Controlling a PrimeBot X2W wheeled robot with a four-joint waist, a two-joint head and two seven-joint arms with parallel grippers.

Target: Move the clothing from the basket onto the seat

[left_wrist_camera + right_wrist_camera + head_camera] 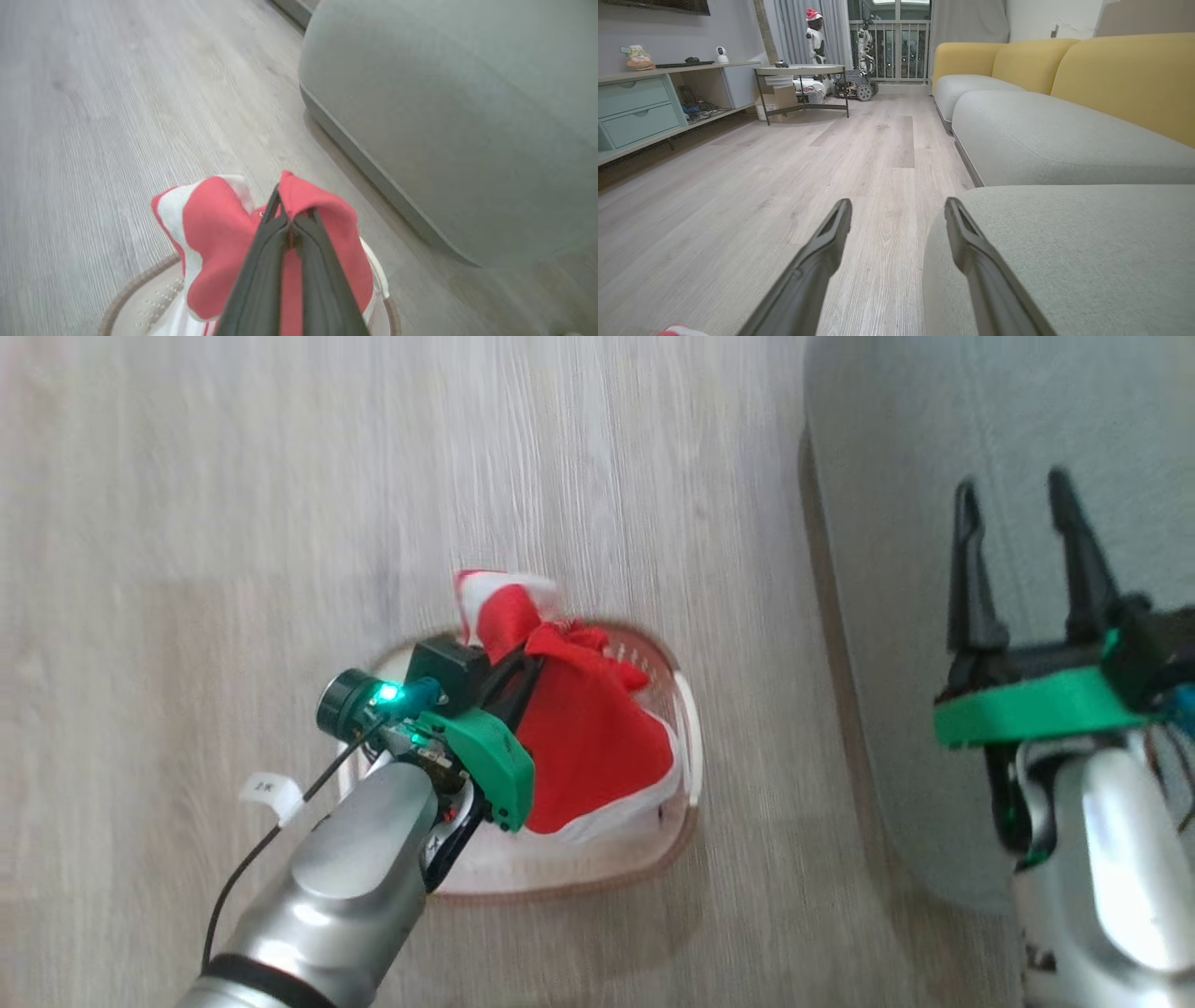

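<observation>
The left gripper pinches a bunched fold of clothing above the basket, presumably for lifting; the right gripper waits, fingers spread, over the seat.

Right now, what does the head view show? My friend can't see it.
The left fingers pinch red clothing, shut tight, over the white basket on the wooden floor. The right fingers stand open by the grey-green seat on the right.

Red-and-white clothing bunched over white basket, grey-green seat near
</observation>
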